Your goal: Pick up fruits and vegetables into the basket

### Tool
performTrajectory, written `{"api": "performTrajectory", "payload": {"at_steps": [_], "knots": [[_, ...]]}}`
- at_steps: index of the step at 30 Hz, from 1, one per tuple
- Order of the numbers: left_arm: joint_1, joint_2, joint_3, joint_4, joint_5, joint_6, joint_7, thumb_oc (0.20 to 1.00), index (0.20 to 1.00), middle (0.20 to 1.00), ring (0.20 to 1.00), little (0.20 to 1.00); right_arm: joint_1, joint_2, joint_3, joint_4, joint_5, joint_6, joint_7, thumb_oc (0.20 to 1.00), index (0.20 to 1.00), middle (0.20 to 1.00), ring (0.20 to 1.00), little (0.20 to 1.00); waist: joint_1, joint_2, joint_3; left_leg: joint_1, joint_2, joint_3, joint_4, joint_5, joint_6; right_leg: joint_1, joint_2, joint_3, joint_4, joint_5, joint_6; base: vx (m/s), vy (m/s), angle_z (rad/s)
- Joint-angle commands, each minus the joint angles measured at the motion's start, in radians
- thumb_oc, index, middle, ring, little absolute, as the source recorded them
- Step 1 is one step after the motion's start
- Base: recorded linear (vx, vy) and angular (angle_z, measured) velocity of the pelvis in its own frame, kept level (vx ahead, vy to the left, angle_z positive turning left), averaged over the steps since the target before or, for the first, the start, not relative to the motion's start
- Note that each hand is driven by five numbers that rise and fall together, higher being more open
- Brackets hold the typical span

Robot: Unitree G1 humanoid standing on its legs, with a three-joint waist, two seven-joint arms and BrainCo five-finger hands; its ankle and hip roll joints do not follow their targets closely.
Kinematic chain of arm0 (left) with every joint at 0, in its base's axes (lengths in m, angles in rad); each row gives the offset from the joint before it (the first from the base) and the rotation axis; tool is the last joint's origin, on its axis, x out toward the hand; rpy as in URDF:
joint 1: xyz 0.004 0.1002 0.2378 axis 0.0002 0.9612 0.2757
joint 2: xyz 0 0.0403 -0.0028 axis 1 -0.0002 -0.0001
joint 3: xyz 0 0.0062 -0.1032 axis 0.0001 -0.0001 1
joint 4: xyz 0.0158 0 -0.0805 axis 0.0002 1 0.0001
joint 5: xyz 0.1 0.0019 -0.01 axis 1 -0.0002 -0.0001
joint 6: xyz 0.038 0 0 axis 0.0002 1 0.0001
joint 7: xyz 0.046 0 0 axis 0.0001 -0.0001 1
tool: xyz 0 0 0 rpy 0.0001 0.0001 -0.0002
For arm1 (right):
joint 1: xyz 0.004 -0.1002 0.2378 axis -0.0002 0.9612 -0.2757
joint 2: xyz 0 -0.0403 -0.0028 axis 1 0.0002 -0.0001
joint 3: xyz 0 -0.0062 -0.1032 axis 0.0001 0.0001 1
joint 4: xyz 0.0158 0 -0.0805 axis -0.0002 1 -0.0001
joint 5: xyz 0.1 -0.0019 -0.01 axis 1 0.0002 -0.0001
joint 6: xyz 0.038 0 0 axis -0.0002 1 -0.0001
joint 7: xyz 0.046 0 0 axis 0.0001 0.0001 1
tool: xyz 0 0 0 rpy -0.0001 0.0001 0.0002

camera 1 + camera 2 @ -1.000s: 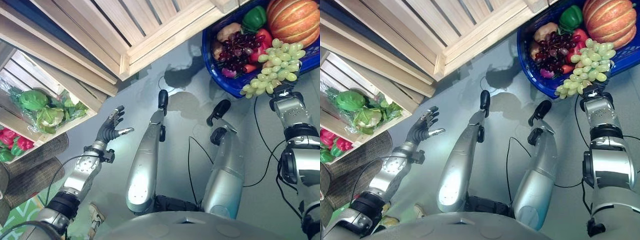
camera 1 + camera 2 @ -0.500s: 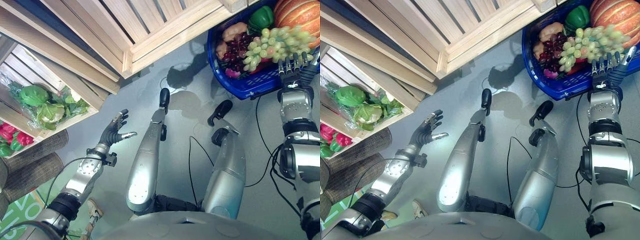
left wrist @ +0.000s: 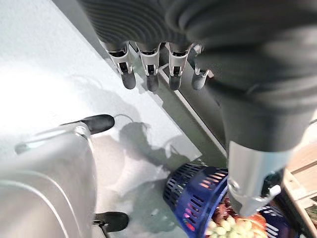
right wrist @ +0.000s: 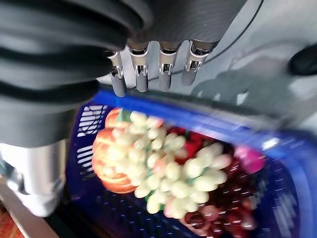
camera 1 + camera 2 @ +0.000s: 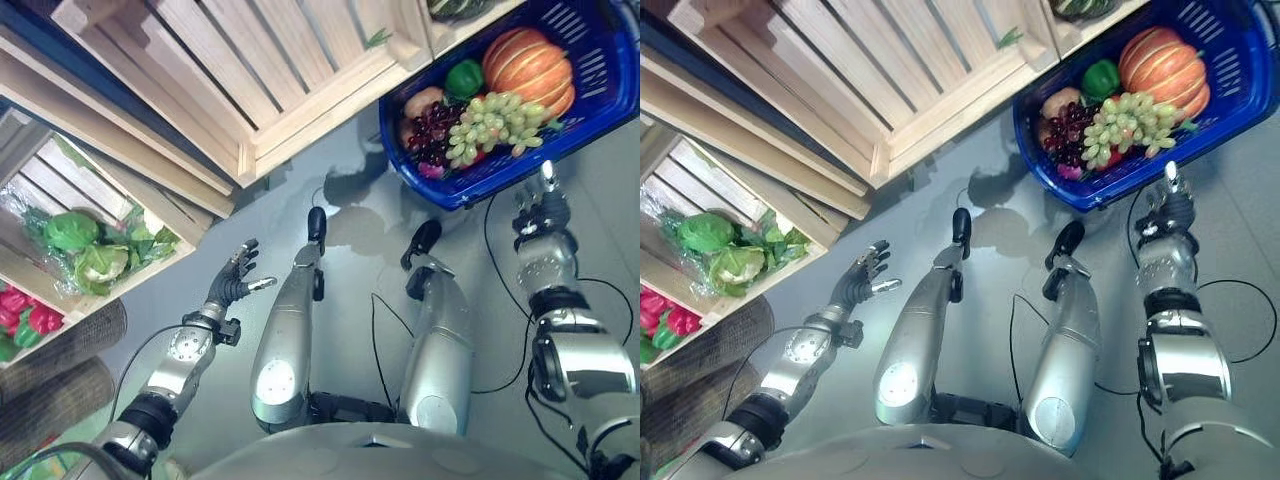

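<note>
Grey floor carries everything. Nearest the basket, the right hand hangs empty, fingers straight. Its wrist view shows green grapes lying over the pumpkin inside. Well apart, the left hand spreads wide. Cabbages sit in a wooden crate, partly cut off.

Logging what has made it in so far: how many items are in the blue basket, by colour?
In the blue basket:
Orange: 1, pumpkin
Green: 2, pepper and pale grape bunch
Dark purple: 1, grape bunch
Tan: 2, rounded items
Red or pink pieces underneath: cannot count
Total: 6 clearly visible
</note>
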Motion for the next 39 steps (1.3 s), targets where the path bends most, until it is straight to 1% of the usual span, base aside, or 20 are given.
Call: {"api": "performTrajectory", "payload": {"at_steps": [1,3,5,6,7,10,11,13,14,16,17,19,22,23,25,27,32,35,37,39], "knots": [[0.043,-0.016,0.011,0.021,0.047,-0.031,-0.022,1.0,1.0,1.0,1.0,1.0,0.076,-0.019,0.013,-0.051,-0.044,-0.083,0.024,1.0,1.0,1.0,1.0,1.0,-0.038,0.036,-0.041,0.024,0.013,0.047,-0.013,-0.04,0.025,0.073,0.034,0.019,-0.01,-0.038,0.078,0.0,0.026,-0.1],[0.042,-0.026,0.036,0.049,0.051,-0.017,-0.036,1.0,1.0,1.0,1.0,1.0,0.161,0.035,0.037,-0.096,-0.076,-0.115,0.045,1.0,1.0,1.0,1.0,1.0,-0.055,0.002,-0.041,0.089,0.022,0.053,-0.024,-0.046,0.024,0.155,0.037,0.02,-0.06,-0.022,0.086,0.0,0.015,-0.08],[0.046,-0.033,0.047,0.067,0.053,-0.022,-0.045,1.0,1.0,1.0,1.0,1.0,0.213,0.058,0.051,-0.121,-0.108,-0.128,0.057,1.0,1.0,1.0,1.0,1.0,-0.065,-0.017,-0.041,0.132,0.026,0.053,-0.029,-0.05,0.023,0.209,0.04,0.019,-0.091,-0.013,0.09,0.0,0.022,-0.1],[0.049,-0.042,0.06,0.085,0.049,-0.02,-0.06,1.0,1.0,1.0,1.0,1.0,0.246,0.074,0.061,-0.133,-0.152,-0.147,0.064,1.0,1.0,1.0,1.0,1.0,-0.073,-0.03,-0.041,0.17,0.031,0.057,-0.034,-0.053,0.022,0.255,0.041,0.018,-0.117,-0.005,0.093,0.02,0.053,-0.12],[0.053,-0.053,0.082,0.111,0.049,-0.016,-0.079,1.0,1.0,1.0,1.0,1.0,0.286,0.09,0.076,-0.159,-0.187,-0.148,0.067,1.0,1.0,1.0,1.0,1.0,-0.082,-0.046,-0.041,0.224,0.036,0.062,-0.043,-0.054,0.019,0.32,0.043,0.016,-0.154,0.004,0.098,0.05,0.059,-0.13],[0.087,-0.084,0.122,0.175,0.074,-0.018,-0.124,1.0,1.0,1.0,1.0,1.0,0.383,0.12,0.093,-0.201,-0.292,-0.148,0.088,1.0,1.0,1.0,1.0,1.0,-0.094,-0.084,-0.107,0.305,0.043,0.071,-0.079,-0.059,0.014,0.42,0.049,0.017,-0.24,0.023,0.113,0.1,0.039,-0.17],[0.087,-0.084,0.122,0.175,0.074,-0.018,-0.124,1.0,1.0,1.0,1.0,1.0,0.383,0.12,0.093,-0.201,-0.293,-0.148,0.088,1.0,1.0,1.0,1.0,1.0,-0.094,-0.084,-0.107,0.305,0.043,0.071,-0.08,-0.058,0.014,0.421,0.049,0.017,-0.24,0.024,0.113,0.1,0.021,-0.21],[0.105,-0.107,0.152,0.225,0.1,-0.011,-0.151,1.0,1.0,1.0,1.0,1.0,0.437,0.132,0.11,-0.22,-0.386,-0.137,0.114,1.0,1.0,1.0,1.0,1.0,-0.102,-0.104,-0.161,0.366,0.046,0.084,-0.111,-0.063,0.014,0.486,0.053,0.019,-0.293,0.035,0.125,0.11,0.037,-0.15],[0.108,-0.108,0.156,0.231,0.099,-0.009,-0.158,1.0,1.0,1.0,1.0,1.0,0.444,0.134,0.114,-0.224,-0.405,-0.136,0.116,1.0,1.0,1.0,1.0,1.0,-0.103,-0.106,-0.168,0.374,0.047,0.087,-0.115,-0.064,0.014,0.494,0.053,0.019,-0.298,0.036,0.127,0.11,0.059,-0.18],[0.116,-0.125,0.185,0.285,0.1,-0.002,-0.189,1.0,1.0,1.0,1.0,1.0,0.484,0.145,0.136,-0.24,-0.492,-0.11,0.125,1.0,1.0,1.0,1.0,1.0,-0.109,-0.12,-0.22,0.418,0.048,0.1,-0.14,-0.068,0.017,0.53,0.051,0.022,-0.328,0.049,0.139,0.08,0.057,-0.23],[0.118,-0.127,0.189,0.292,0.096,0.002,-0.195,1.0,1.0,1.0,1.0,1.0,0.49,0.148,0.139,-0.243,-0.499,-0.1,0.128,1.0,1.0,1.0,1.0,1.0,-0.11,-0.122,-0.228,0.424,0.047,0.102,-0.144,-0.068,0.018,0.535,0.05,0.022,-0.333,0.051,0.141,0.06,0.049,-0.18],[0.117,-0.148,0.209,0.344,0.08,0.027,-0.235,1.0,1.0,1.0,1.0,1.0,0.515,0.17,0.159,-0.214,-0.552,-0.05,0.156,1.0,1.0,1.0,1.0,1.0,-0.11,-0.131,-0.271,0.467,0.047,0.114,-0.174,-0.07,0.02,0.572,0.047,0.017,-0.36,0.062,0.152,0.06,0.052,-0.1],[0.105,-0.167,0.207,0.419,0.102,0.037,-0.271,1.0,1.0,1.0,1.0,1.0,0.53,0.203,0.197,-0.14,-0.611,0.029,0.192,1.0,1.0,1.0,1.0,1.0,-0.106,-0.136,-0.317,0.509,0.044,0.117,-0.218,-0.064,0.023,0.612,0.045,0.011,-0.393,0.076,0.164,0.06,0.037,-0.05],[0.105,-0.169,0.206,0.427,0.11,0.04,-0.277,1.0,1.0,1.0,1.0,1.0,0.531,0.209,0.202,-0.129,-0.618,0.05,0.198,1.0,1.0,1.0,1.0,1.0,-0.105,-0.136,-0.322,0.515,0.044,0.118,-0.225,-0.062,0.024,0.617,0.045,0.01,-0.398,0.079,0.166,0.03,0.026,-0.04],[0.082,-0.181,0.191,0.489,0.133,0.058,-0.306,1.0,1.0,1.0,1.0,1.0,0.526,0.234,0.227,-0.043,-0.658,0.068,0.22,1.0,1.0,1.0,1.0,1.0,-0.103,-0.134,-0.344,0.544,0.043,0.128,-0.268,-0.048,0.022,0.645,0.046,0.001,-0.424,0.088,0.173,-0.01,0.048,0.01],[0.064,-0.188,0.177,0.52,0.147,0.064,-0.314,1.0,1.0,1.0,1.0,1.0,0.519,0.247,0.242,0.005,-0.667,0.082,0.215,1.0,1.0,1.0,1.0,1.0,-0.101,-0.131,-0.355,0.557,0.039,0.132,-0.282,-0.046,0.021,0.659,0.046,-0.01,-0.438,0.092,0.175,-0.03,0.059,0.06],[0.03,-0.224,0.166,0.605,0.124,0.109,-0.338,1.0,1.0,1.0,1.0,1.0,0.497,0.285,0.253,0.118,-0.669,0.132,0.195,1.0,1.0,1.0,1.0,1.0,-0.101,-0.125,-0.384,0.582,0.026,0.143,-0.278,-0.063,0.029,0.692,0.044,-0.026,-0.47,0.101,0.173,-0.02,0.051,0.01],[0.019,-0.234,0.171,0.623,0.121,0.141,-0.366,1.0,1.0,1.0,1.0,1.0,0.493,0.298,0.249,0.163,-0.67,0.189,0.225,1.0,1.0,1.0,1.0,1.0,-0.1,-0.121,-0.395,0.587,0.021,0.144,-0.275,-0.07,0.033,0.702,0.043,-0.03,-0.48,0.102,0.171,-0.02,0.035,-0.04],[0.008,-0.246,0.173,0.65,0.125,0.147,-0.388,1.0,1.0,1.0,1.0,1.0,0.49,0.306,0.241,0.207,-0.662,0.221,0.265,1.0,1.0,1.0,1.0,1.0,-0.1,-0.115,-0.406,0.594,0.017,0.14,-0.269,-0.079,0.038,0.71,0.043,-0.03,-0.479,0.097,0.167,0.0,0.02,-0.03],[0.005,-0.247,0.175,0.654,0.141,0.152,-0.395,1.0,1.0,1.0,1.0,1.0,0.486,0.303,0.243,0.218,-0.679,0.217,0.266,1.0,1.0,1.0,1.0,1.0,-0.099,-0.113,-0.41,0.6,0.016,0.141,-0.263,-0.086,0.041,0.716,0.042,-0.03,-0.477,0.092,0.165,0.0,0.0,0.0]]}}
